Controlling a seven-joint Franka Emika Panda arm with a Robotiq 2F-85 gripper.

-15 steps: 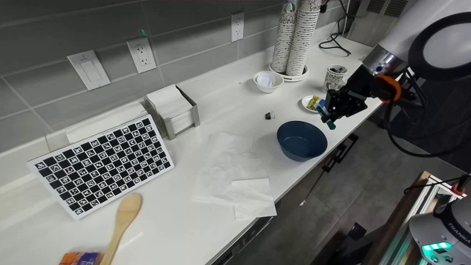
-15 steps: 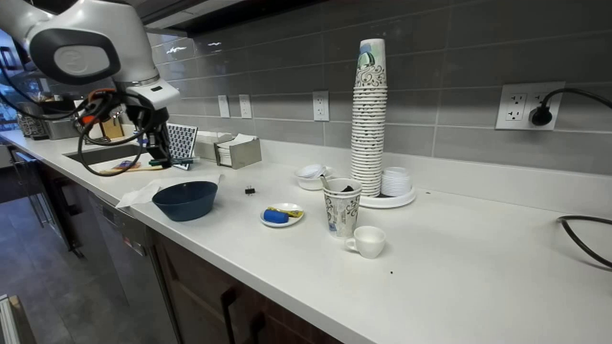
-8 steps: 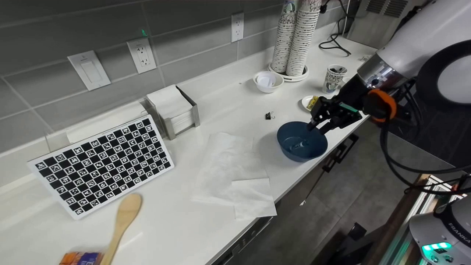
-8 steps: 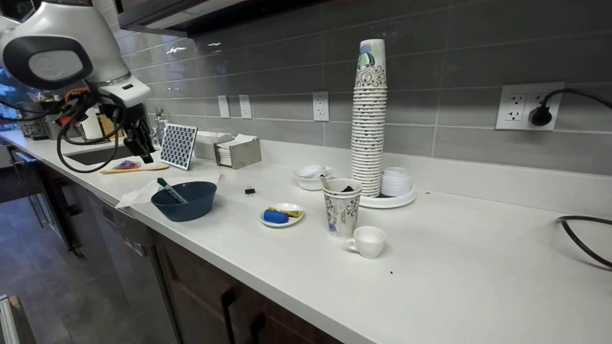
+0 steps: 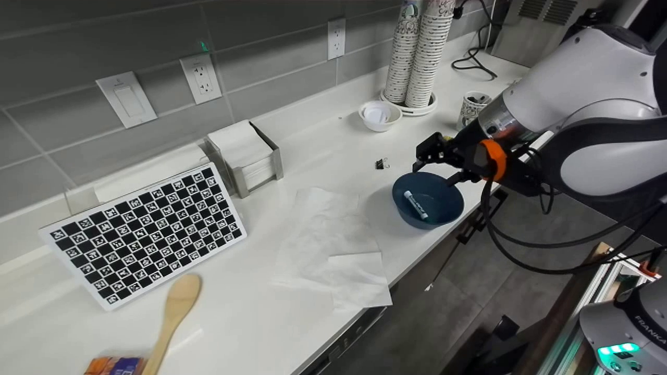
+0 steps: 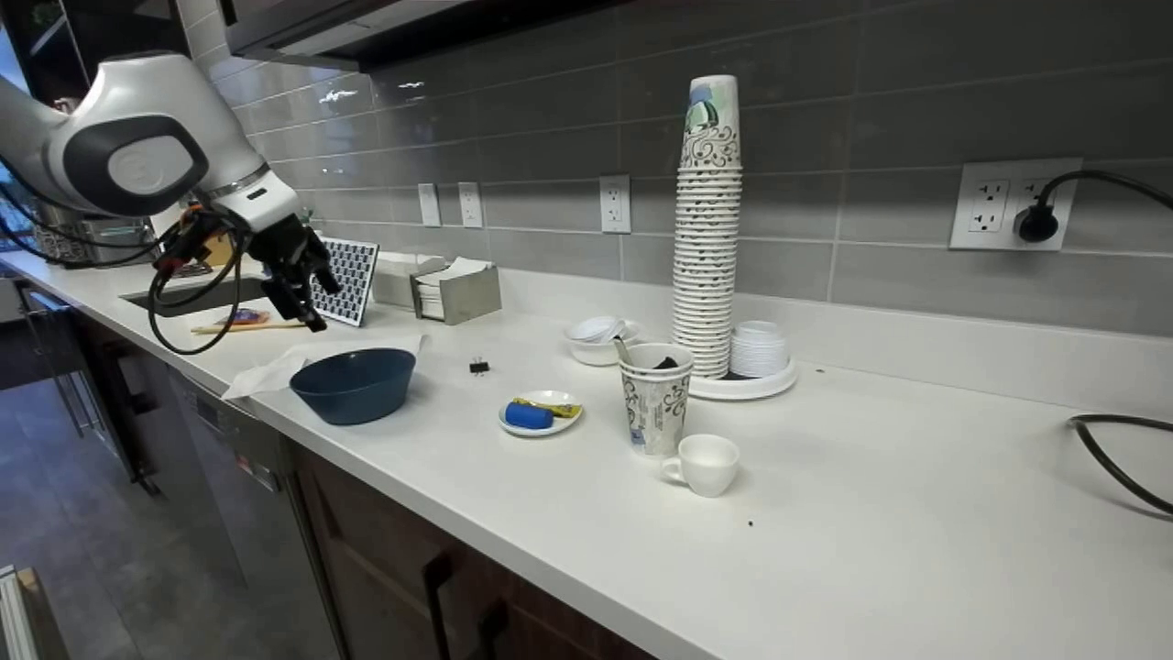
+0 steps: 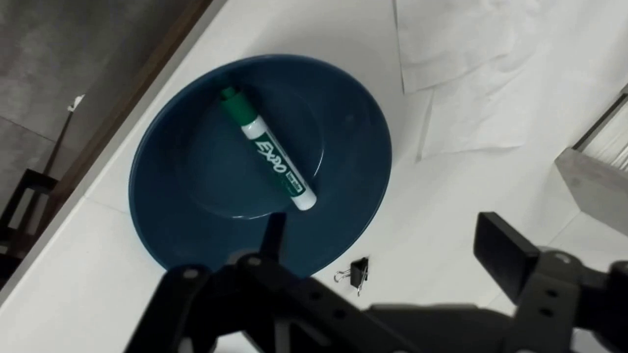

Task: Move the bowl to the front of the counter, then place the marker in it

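Note:
The dark blue bowl [image 5: 443, 204] stands upright near the counter's front edge, and it also shows as the bowl [image 6: 356, 396] in an exterior view. Inside it lies the marker [image 7: 275, 158], white with a green cap and label; from above, the marker [image 5: 416, 204] rests on the bowl's bottom. The bowl's wall hides the marker in an exterior view. Over the bowl's rim hangs my gripper [image 7: 382, 220], jaws spread wide with nothing between them. The gripper [image 5: 432, 176] is apart from the marker.
A black binder clip [image 7: 359, 273] lies beside the bowl. Paper napkins [image 5: 333, 245] are on its far side from the small plate [image 6: 561, 423]. A paper cup [image 6: 656, 403], white mug [image 6: 707, 466] and tall cup stack [image 6: 707, 247] stand further along. The napkin holder [image 5: 250, 156] is by the wall.
The gripper has opened and let go of the marker, which dropped into the bowl and now lies inside. The gripper has shifted over the rim toward the binder clip's side.

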